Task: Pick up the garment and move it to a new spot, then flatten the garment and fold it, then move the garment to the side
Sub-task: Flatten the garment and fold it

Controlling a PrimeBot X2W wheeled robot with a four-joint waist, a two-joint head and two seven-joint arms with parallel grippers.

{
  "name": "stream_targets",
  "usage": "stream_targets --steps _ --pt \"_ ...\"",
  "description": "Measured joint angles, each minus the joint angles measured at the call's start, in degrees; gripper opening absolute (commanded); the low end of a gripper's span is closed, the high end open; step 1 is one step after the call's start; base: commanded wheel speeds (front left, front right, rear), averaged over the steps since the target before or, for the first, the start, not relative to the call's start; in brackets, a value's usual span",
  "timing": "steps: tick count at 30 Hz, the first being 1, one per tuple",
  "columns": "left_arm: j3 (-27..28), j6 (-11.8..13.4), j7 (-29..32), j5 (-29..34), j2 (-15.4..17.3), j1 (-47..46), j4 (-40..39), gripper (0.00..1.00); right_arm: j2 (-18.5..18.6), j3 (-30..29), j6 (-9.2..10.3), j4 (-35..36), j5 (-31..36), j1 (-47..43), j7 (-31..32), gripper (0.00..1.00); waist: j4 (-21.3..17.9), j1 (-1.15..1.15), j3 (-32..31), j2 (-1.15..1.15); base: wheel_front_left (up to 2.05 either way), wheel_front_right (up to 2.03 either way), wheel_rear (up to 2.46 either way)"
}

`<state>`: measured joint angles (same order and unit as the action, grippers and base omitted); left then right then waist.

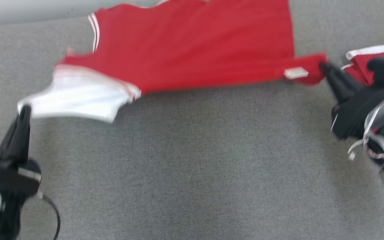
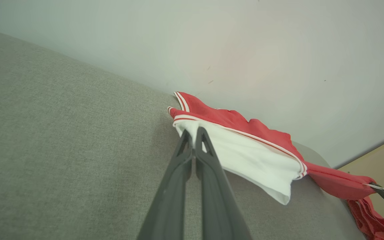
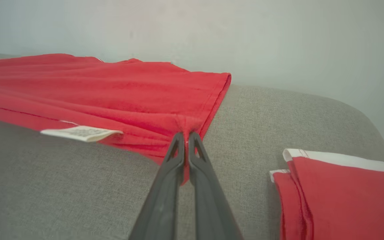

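Your left claw (image 2: 194,132) is pinching the white sleeve (image 2: 252,156) and your right claw (image 3: 187,135) the red hem corner (image 3: 192,121), both clamped tight. The garment (image 1: 192,50) is hanging soft, light and limp between them.

Soft red cloth garment (image 1: 192,50) lies on matt, coarse-woven grey fabric surface (image 1: 192,160).

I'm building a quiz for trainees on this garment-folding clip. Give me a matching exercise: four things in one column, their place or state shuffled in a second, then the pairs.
1. left hand
2. right hand
3. white label
4. second red piece

a. lies apart, on the robot's right of the held garment
b. shut on the garment's red corner
c. shut on the garment's white part
d. sticks out from the garment's red edge

Pairs: 1-c, 2-b, 3-d, 4-a
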<state>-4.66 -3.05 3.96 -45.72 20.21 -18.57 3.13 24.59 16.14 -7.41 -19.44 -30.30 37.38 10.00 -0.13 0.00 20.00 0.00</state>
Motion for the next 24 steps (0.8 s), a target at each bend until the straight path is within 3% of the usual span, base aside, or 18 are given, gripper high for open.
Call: stream_targets --steps 11,17,24 --pt "2.0 1.4 -1.5 -3.3 -2.5 19.4 -9.1 0.0 0.8 0.5 -0.05 4.5 -1.4 -15.5 -2.5 0.0 0.5 -0.02 -6.9 0.0 0.0 0.0 0.0" --pt "1.1 2.0 -0.5 -4.8 -2.7 29.6 -15.2 0.0 2.2 0.0 2.18 8.4 -1.8 -26.5 -1.6 0.0 1.0 -0.02 -10.3 -0.01 0.0 0.0 0.0" --pt "2.3 2.6 1.1 -4.8 -0.2 38.6 -22.1 0.0 2.7 -0.5 4.6 15.6 -3.5 -34.4 0.6 0.0 2.1 -0.02 -11.2 -0.01 0.0 0.0 0.0"
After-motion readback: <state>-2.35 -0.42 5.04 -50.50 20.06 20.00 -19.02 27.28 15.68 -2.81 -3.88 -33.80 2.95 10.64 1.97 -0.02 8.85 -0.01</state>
